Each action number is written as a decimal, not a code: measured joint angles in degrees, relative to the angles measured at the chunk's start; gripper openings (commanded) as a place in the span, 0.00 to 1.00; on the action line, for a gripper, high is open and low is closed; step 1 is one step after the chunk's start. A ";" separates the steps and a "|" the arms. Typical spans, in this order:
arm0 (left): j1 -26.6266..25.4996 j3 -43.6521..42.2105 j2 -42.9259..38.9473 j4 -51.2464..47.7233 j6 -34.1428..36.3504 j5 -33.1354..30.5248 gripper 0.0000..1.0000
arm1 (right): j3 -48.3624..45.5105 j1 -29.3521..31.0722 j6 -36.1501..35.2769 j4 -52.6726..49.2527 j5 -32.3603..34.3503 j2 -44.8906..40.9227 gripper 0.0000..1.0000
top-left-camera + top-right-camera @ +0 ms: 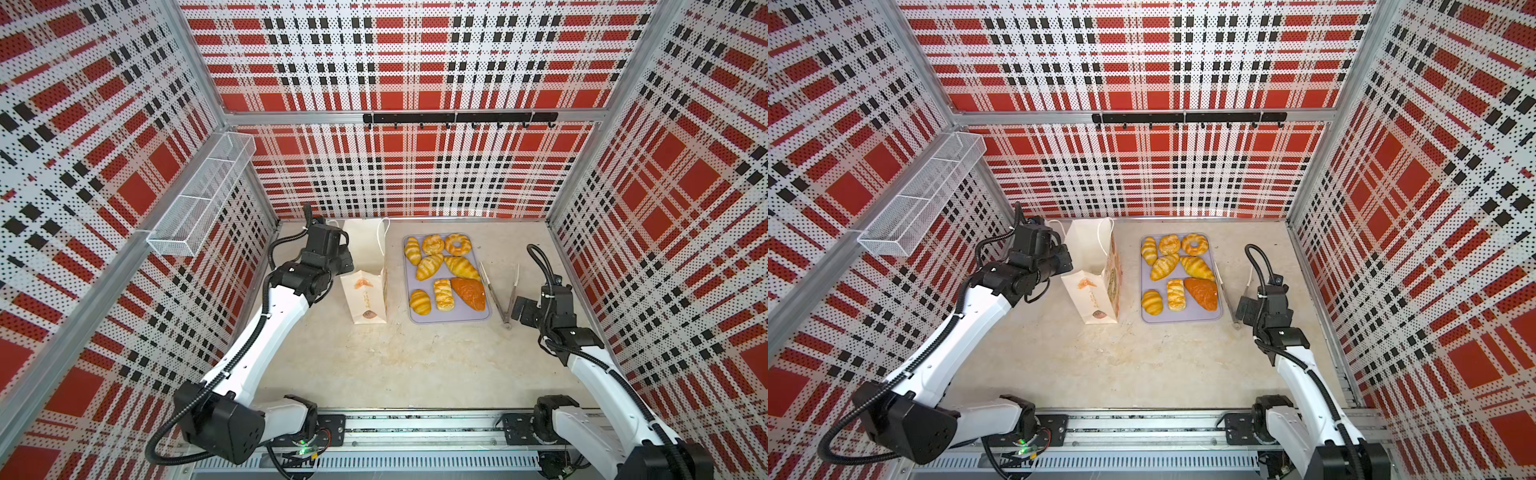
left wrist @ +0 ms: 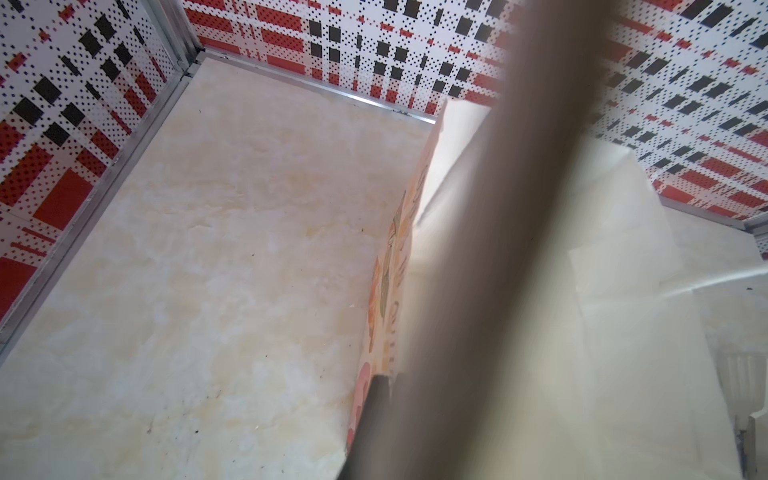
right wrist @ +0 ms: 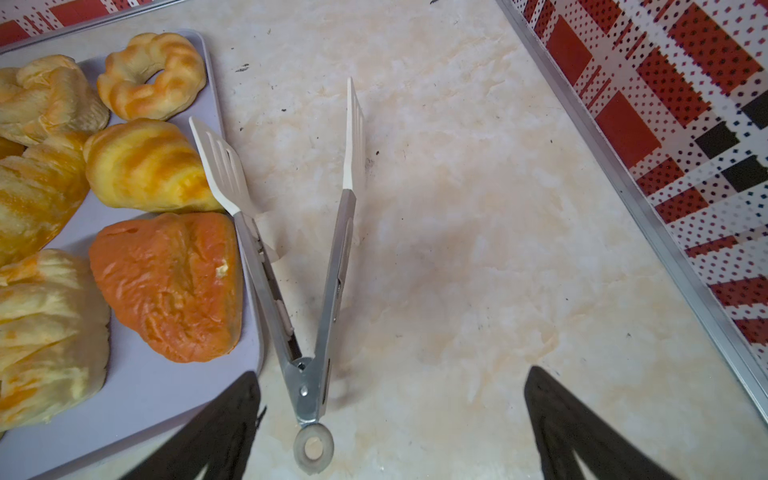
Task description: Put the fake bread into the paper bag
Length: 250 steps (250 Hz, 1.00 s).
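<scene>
While 8 glossy golden toy pastries (image 1: 430, 266) lie on a flat lilac plastic tray (image 1: 449, 318) near the back edge of the cream marbled bench (image 1: 374, 365), a tall cream paper bag (image 1: 368, 297) stands upright just beside the tray's left edge. The left claw (image 1: 348, 262) looks pinched shut on the bag's thin left rim; it should hold the creased mouth wide without tearing. The right claw (image 3: 392, 372) hangs spread apart over the hinge end of steel, white-tipped tongs (image 3: 316, 291), which want a mid-handle grip, squeezed gently.
</scene>
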 measured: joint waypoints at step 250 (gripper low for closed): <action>8.39 8.44 12.46 7.56 -2.58 9.01 0.28 | 6.75 0.00 3.67 0.70 1.31 16.28 0.86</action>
